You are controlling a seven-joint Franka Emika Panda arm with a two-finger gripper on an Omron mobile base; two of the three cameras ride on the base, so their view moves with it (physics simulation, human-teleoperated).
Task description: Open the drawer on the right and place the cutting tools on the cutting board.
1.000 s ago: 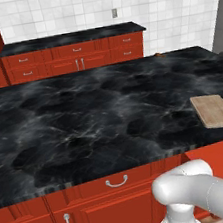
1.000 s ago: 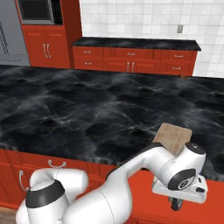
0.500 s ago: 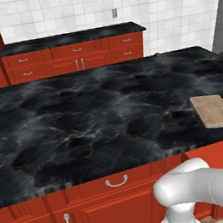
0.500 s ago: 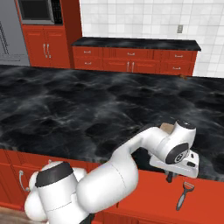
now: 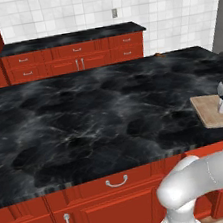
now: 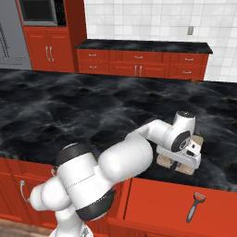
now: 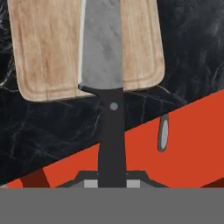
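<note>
the black marble counter (image 6: 69, 106) is spanning the scene, with red cabinets (image 5: 75, 56) running along the far wall. the open drawer (image 6: 162, 203) is projecting from the counter's near right side, holding a dark-handled tool (image 6: 194, 206) on its red floor. the cutting board (image 7: 48, 48) is lying at the counter's near right edge. the gripper (image 6: 178, 163) is hanging over the board, pinching the knife (image 7: 105, 65) by its black handle, blade lying across the board.
</note>
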